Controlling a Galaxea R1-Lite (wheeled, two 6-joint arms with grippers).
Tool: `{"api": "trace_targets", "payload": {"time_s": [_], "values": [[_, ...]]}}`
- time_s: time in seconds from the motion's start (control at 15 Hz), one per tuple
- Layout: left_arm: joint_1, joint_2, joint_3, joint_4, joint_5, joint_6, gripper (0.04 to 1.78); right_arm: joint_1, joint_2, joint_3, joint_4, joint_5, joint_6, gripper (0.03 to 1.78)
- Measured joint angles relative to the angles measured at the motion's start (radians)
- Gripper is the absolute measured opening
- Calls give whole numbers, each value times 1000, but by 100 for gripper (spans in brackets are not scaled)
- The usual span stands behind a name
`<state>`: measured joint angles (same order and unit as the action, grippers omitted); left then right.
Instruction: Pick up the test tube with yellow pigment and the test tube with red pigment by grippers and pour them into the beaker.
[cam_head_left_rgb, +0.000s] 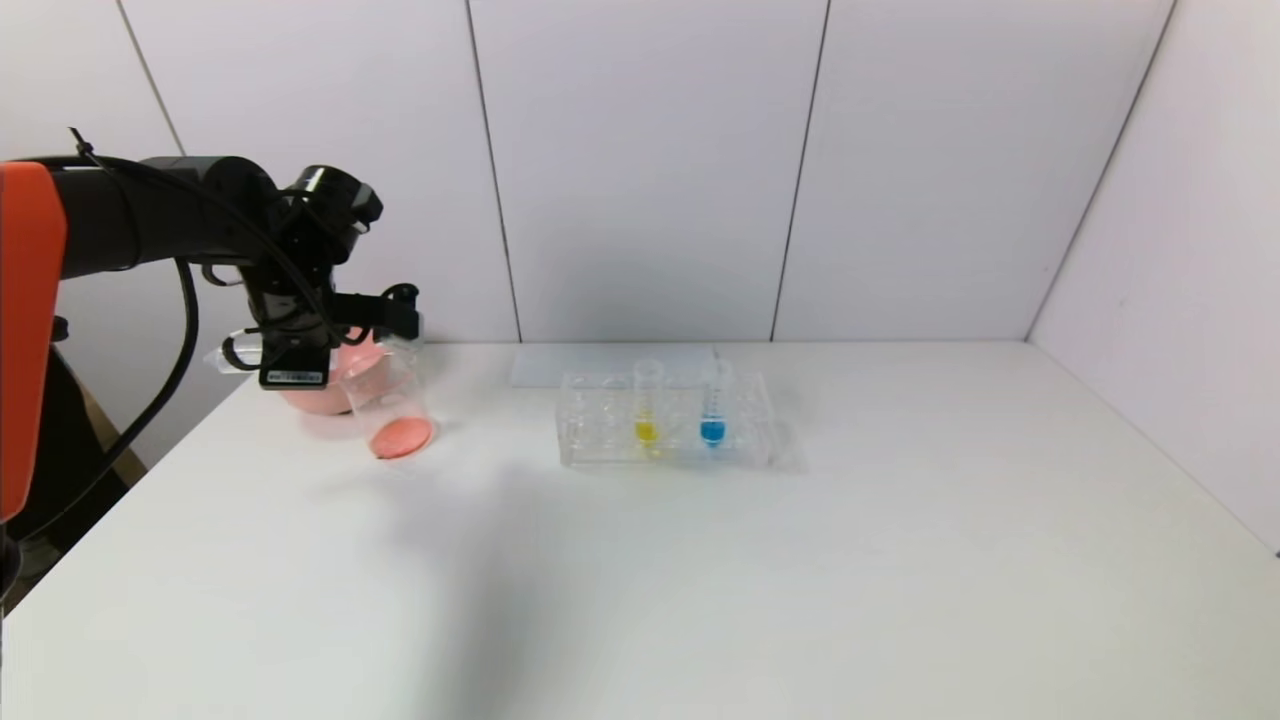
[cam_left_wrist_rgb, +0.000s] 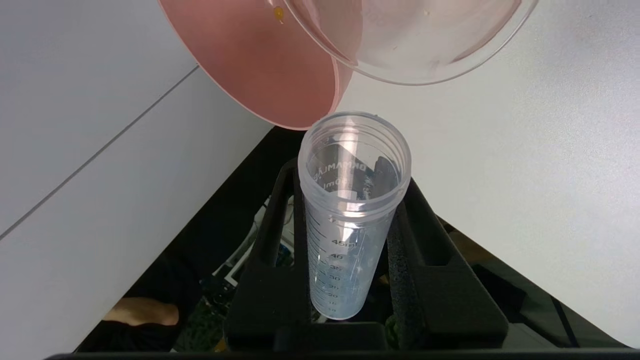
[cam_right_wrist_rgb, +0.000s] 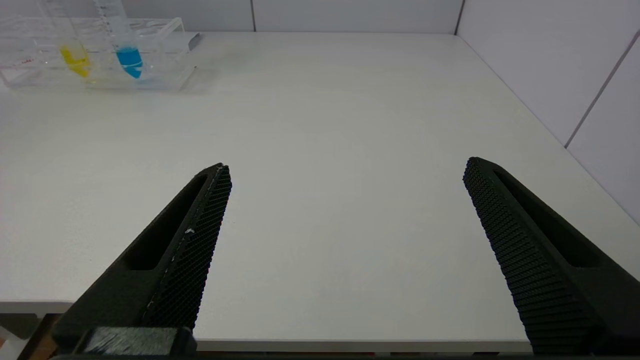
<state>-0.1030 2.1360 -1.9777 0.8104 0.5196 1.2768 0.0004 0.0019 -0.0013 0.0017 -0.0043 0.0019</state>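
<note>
I work over a plain white bench closed in by pale panelled walls behind and on my right.

At the bench's left rear stands the beaker, a shallow layer of orange-red liquid on its bottom, with a pink bowl just behind it. My left claw hangs above them, clamped on the test tube with red pigment. The tube lies tipped on its side, its open mouth toward the beaker's rim, and I see no liquid left inside it.

Near mid-bench sits a clear tube rack. The test tube with yellow pigment stands upright in it, yellow liquid at its base, and a tube with blue liquid stands just to its right.

My right claw hovers low over the bench's near right part, spread wide and gripping nothing, well apart from the rack.
</note>
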Motion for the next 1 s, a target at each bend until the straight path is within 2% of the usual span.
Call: {"api": "trace_targets", "payload": {"time_s": [0.8, 1.0], "values": [[-4, -9, 0, -1, -1, -5, 45, 0, 0, 0, 0, 0, 0, 170], [9, -23, 0, -10, -29, -23, 45, 0, 0, 0, 0, 0, 0, 170]]}}
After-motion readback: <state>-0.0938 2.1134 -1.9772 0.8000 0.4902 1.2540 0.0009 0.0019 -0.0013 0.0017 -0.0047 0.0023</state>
